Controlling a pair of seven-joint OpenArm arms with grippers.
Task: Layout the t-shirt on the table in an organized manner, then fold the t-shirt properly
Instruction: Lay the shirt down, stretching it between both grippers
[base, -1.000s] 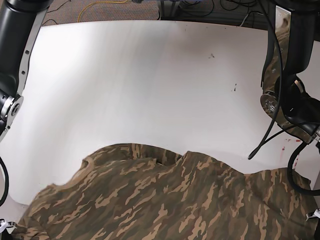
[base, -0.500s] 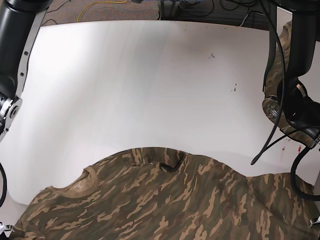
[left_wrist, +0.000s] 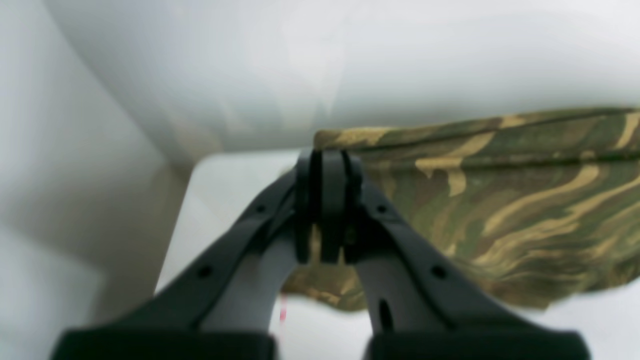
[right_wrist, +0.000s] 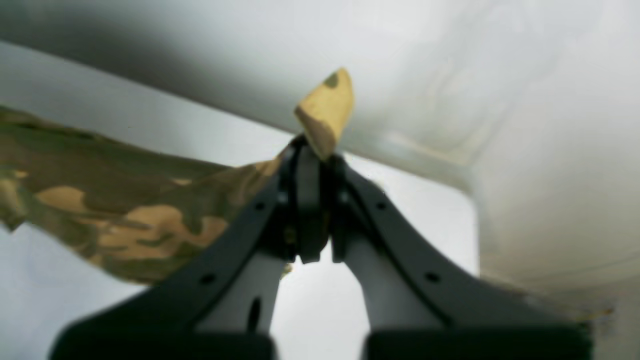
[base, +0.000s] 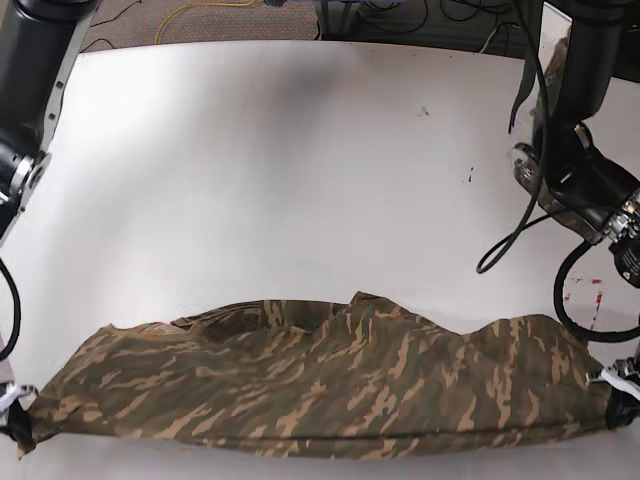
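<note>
Along the near edge of the table (base: 300, 180), the shirt (base: 330, 385) was stretched left to right, each end pinched: left gripper (left_wrist: 327, 205) clamped on one corner, right gripper (right_wrist: 310, 200) clamped on the other. Layout was judged underway; cloth was bunched, not laid flat. Folding was not started.

Wrist views blurred; t-shirt (base: 320, 385) edge-cropped.

High base view down over the table (base: 300, 180); both wrist views close behind claws, sharing the t-shirt (base: 320, 390)
</note>
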